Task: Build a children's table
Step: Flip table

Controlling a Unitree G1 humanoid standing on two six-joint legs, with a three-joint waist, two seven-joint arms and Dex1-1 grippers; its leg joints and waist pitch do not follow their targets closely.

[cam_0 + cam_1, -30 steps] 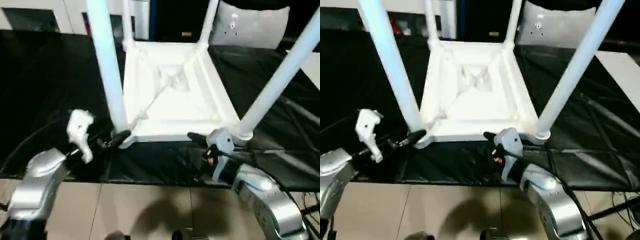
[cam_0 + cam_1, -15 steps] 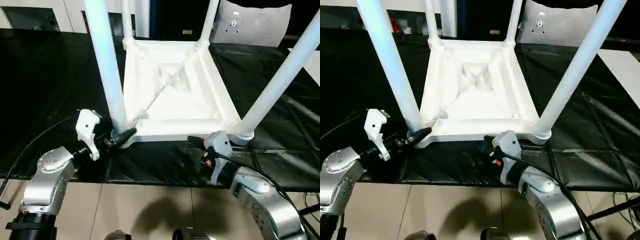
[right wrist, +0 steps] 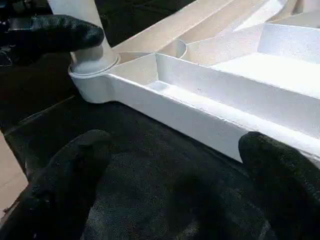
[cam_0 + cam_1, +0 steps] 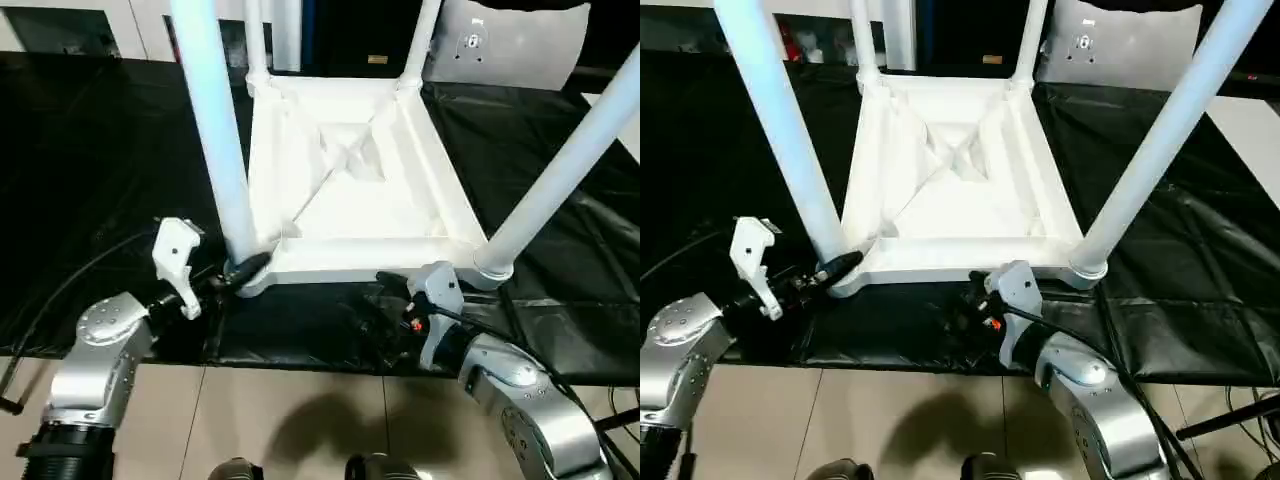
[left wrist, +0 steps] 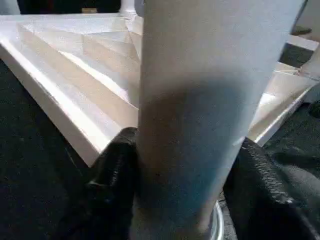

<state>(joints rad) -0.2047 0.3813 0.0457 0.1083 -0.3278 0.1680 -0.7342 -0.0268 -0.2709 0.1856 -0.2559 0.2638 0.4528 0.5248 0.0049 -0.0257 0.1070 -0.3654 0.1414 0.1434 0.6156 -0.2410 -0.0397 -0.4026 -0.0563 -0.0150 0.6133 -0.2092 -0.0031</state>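
a: on the black cloth (image 4: 90, 150), where was the table (image 4: 350, 190)?
b: upside down, four legs up. the left claw (image 4: 238, 274) had just narrowed around the near left leg (image 4: 215, 130); the right claw (image 3: 165, 190) stayed wide open, empty.
a: meaning?
b: probably taking hold of that leg.

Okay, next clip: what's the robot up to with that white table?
The white table top lies upside down on a black cloth with four legs standing in its corner sockets. The left tool has its black fingers on either side of the near-left leg, low by the socket. The right tool is open, hovering at the near edge of the top, holding nothing.
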